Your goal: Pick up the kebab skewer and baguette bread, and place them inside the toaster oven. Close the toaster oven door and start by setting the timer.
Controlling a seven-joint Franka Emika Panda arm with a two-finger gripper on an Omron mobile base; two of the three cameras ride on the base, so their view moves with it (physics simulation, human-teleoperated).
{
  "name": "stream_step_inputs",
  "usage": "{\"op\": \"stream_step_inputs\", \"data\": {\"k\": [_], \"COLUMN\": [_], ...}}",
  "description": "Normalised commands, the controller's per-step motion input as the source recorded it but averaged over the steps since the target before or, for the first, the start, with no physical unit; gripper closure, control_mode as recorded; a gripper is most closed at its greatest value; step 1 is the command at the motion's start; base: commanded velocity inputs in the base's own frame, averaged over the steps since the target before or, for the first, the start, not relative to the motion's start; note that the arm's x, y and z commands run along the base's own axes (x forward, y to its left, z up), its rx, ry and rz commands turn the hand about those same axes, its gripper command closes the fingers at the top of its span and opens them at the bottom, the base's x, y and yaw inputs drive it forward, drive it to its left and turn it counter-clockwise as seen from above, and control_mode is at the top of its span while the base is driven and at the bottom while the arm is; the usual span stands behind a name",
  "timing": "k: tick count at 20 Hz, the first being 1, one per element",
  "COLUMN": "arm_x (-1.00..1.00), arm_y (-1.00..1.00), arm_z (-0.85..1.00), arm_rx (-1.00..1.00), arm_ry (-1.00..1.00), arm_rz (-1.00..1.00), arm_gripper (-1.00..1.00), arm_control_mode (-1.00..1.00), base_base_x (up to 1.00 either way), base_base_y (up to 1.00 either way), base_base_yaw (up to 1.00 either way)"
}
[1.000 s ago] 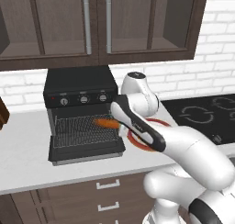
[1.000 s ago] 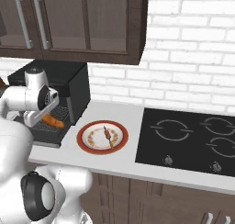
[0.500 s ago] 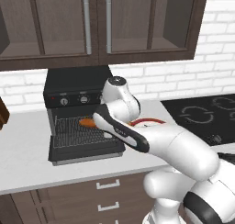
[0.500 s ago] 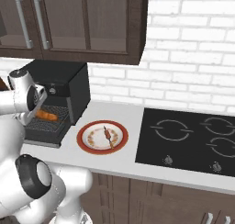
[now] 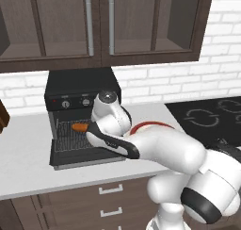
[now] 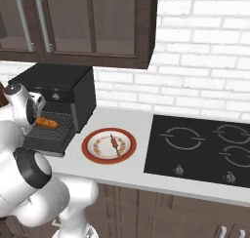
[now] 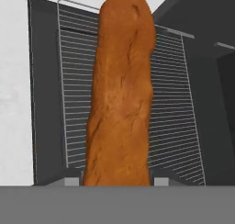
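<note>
My gripper (image 5: 89, 129) is shut on the baguette bread (image 5: 79, 127), an orange-brown loaf that sticks out to the left, just above the wire rack (image 5: 77, 138) at the mouth of the black toaster oven (image 5: 82, 90). The toaster oven door (image 5: 84, 157) lies dropped open, flat in front. In the hand view the baguette bread (image 7: 121, 94) runs up between my finger tips (image 7: 71, 181), with the wire rack (image 7: 176, 122) behind it. On the red-rimmed plate (image 6: 93, 151), right of the toaster oven (image 6: 58, 90), lies the kebab skewer (image 6: 114, 143).
A black cooktop (image 6: 205, 149) is set into the white counter (image 6: 127, 173) to the right of the plate. Dark wall cabinets (image 5: 99, 21) hang above the oven, and drawers (image 5: 110, 191) run below the counter edge. My own arm (image 5: 160, 149) covers most of the plate in the left base view.
My arm has swung left from beside the plate, carrying the baguette to the open front of the oven, over the rack. The skewer and plate have stayed put.
</note>
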Motion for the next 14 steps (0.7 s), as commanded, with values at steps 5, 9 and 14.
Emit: {"op": "stream_step_inputs", "data": {"k": [5, 9, 14], "arm_x": [0.48, 0.43, 0.24], "arm_y": [0.10, 0.00, 0.00], "arm_z": [0.00, -0.03, -0.21], "arm_rx": [0.00, 0.00, 0.00], "arm_ry": [-0.09, -0.07, -0.06], "arm_rz": [0.00, 0.00, 0.00], "arm_gripper": [1.00, 1.00, 1.00], "arm_control_mode": [-1.00, -1.00, -1.00], "base_base_x": [0.00, 0.00, 0.00], "base_base_y": [0.00, 0.00, 0.00], "base_base_yaw": [0.00, 0.00, 0.00]}}
